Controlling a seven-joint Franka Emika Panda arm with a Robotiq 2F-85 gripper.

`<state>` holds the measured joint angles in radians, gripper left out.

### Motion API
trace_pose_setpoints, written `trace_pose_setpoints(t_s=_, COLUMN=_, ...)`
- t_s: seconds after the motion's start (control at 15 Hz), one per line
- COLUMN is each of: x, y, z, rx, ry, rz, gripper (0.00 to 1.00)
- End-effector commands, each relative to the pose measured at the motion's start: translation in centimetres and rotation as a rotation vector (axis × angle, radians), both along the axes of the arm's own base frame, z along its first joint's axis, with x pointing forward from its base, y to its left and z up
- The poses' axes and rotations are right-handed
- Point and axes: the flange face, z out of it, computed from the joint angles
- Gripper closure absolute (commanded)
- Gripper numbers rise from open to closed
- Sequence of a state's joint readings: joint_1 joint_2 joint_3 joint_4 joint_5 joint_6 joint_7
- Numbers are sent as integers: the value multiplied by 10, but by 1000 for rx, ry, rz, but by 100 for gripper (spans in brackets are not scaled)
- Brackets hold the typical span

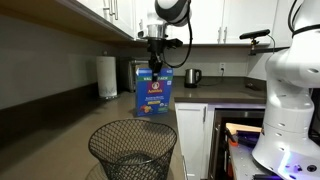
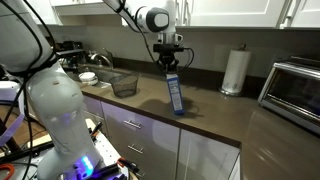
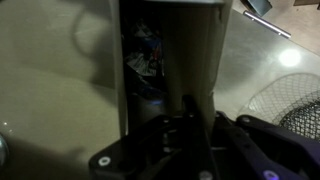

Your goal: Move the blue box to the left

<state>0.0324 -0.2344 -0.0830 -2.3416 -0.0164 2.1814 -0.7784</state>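
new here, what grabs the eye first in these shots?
The tall thin blue cardboard box stands tilted on the dark countertop, with the gripper at its top edge, apparently clamped on it. A black wire mesh basket fills the foreground in an exterior view. A white paper towel roll stands by the back wall, next to a silver toaster oven.

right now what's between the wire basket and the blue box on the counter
Nothing stands there. Only bare dark countertop lies between the wire basket and the blue box, as both exterior views show.
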Motion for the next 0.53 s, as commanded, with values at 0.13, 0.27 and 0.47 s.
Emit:
trace_pose_setpoints(t_s=0.13, x=-4, y=-3, z=18, rx=-27, ry=1, rz=61, gripper=95)
trace_pose_setpoints(t_s=0.27, x=-7, y=0, z=19, rx=-18, ry=25, rz=90, gripper=95)
trace_pose_setpoints(t_s=0.47, x=-10, y=1, z=17, rx=-30, ry=49, rz=114, gripper=95)
